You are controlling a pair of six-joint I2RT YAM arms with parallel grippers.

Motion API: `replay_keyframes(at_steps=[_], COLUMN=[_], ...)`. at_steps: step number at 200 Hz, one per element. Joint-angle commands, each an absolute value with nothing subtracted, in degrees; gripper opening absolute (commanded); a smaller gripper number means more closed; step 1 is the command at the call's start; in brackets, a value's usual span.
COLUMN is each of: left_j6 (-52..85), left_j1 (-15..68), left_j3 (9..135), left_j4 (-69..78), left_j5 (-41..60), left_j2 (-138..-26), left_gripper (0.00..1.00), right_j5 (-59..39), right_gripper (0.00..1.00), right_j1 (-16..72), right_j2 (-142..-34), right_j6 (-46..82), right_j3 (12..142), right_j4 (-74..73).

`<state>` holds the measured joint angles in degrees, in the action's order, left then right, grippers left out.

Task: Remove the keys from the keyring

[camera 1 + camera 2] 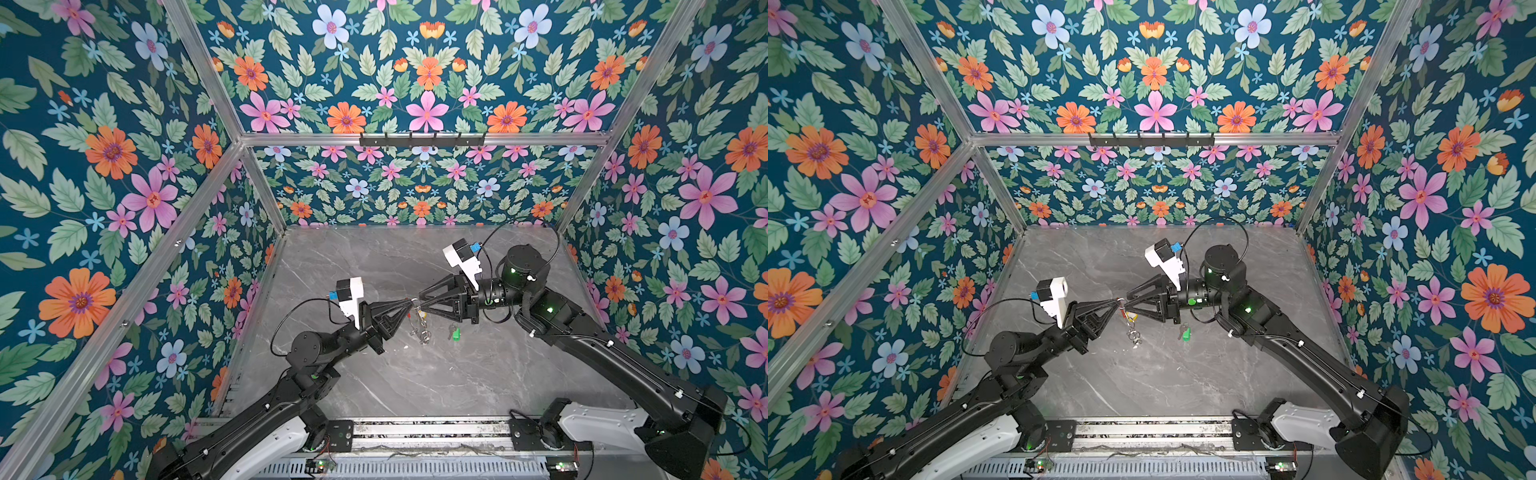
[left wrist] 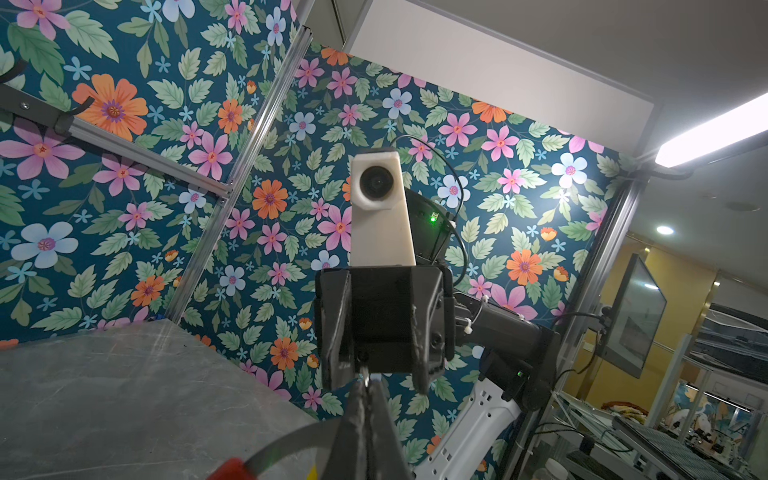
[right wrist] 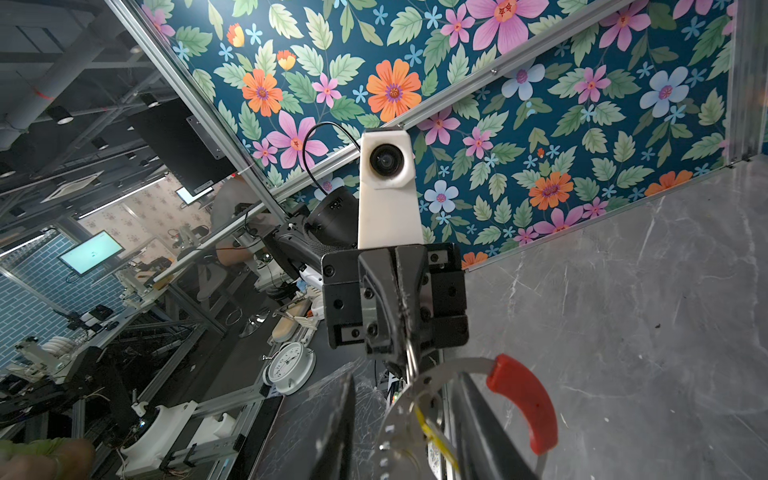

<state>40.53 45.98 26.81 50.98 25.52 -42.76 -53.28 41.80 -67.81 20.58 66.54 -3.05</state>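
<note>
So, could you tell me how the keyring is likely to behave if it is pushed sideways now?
Held at one spot by the left gripper, the keyring would probably swing rather than resist. Its band looks thin and flat, so it is likely springy, not rigid. The small rings and yellow tag dangle, so they should sway.

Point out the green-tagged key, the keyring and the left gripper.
green-tagged key (image 1: 456,333): in a top view, on its green tag.
keyring (image 3: 525,402): right wrist view, on its red arc.
left gripper (image 1: 409,302): in a top view, between its closed fingertips.
</note>
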Motion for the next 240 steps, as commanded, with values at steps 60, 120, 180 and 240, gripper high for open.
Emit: replay_keyframes(at_steps=[60, 120, 180, 240], left_j6=[40.1, 40.0, 39.6, 39.7], left_j1=[46.0, 46.0, 46.0, 46.0], left_j3=[26.9, 27.9, 28.9, 30.1], left_j4=[52.4, 49.3, 46.3, 43.5], left_j5=[25.2, 26.0, 26.0, 25.0], left_j2=[-42.2, -42.6, -42.7, -42.7], left_gripper=[0.00, 0.00, 0.00, 0.14], right_j5=[-49.2, -49.5, -49.9, -47.7], right_gripper=[0.35, 0.32, 0.17, 0.00], right_j1=[42.9, 42.9, 42.9, 42.9], right_j2=[-67.0, -67.9, -68.7, -67.3], right_j6=[16.2, 17.1, 17.3, 17.9], right_j3=[66.8, 67.8, 68.6, 66.3], right_j4=[0.2, -0.5, -0.6, -3.1])
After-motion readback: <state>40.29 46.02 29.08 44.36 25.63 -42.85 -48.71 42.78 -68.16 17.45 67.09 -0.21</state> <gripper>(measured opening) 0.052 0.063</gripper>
